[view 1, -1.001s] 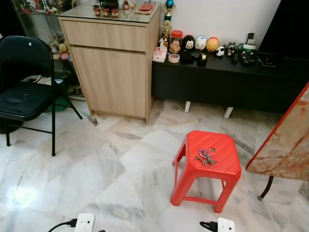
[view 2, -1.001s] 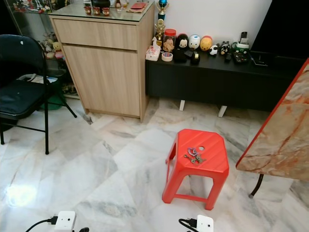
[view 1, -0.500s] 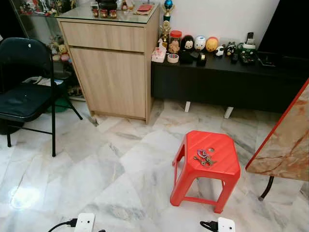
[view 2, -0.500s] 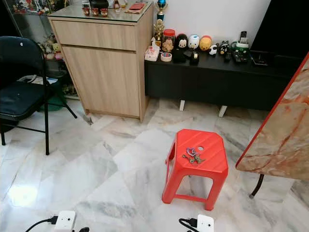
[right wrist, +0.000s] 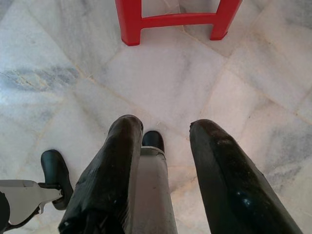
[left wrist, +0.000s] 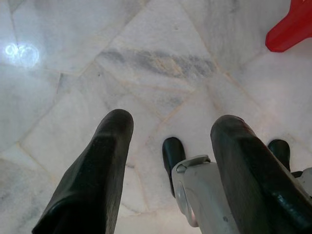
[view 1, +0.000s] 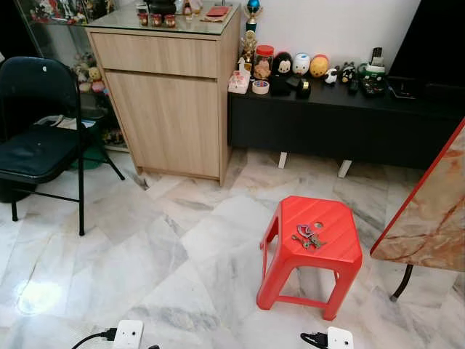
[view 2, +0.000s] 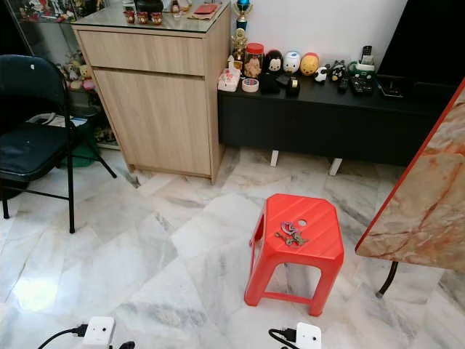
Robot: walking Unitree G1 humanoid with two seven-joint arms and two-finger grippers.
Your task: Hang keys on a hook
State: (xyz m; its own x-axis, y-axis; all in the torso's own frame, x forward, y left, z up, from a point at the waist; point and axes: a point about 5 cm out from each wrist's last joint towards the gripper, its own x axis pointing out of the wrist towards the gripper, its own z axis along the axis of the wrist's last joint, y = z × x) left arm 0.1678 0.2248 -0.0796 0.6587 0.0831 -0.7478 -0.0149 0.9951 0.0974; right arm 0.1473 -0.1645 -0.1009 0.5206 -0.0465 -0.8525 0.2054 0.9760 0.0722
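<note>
Lying on the red stool (view 1: 312,240), the keys (view 1: 308,236) sit near its middle. Both arms hang idle over the marble floor (view 1: 145,254), left end effector (left wrist: 170,131) and right end effector (right wrist: 163,131) each spread, holding nothing.

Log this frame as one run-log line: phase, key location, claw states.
phase: approach, before pickup | keys: lying on red stool | left claw: open, over floor | right claw: open, over floor | hook: unseen
</note>
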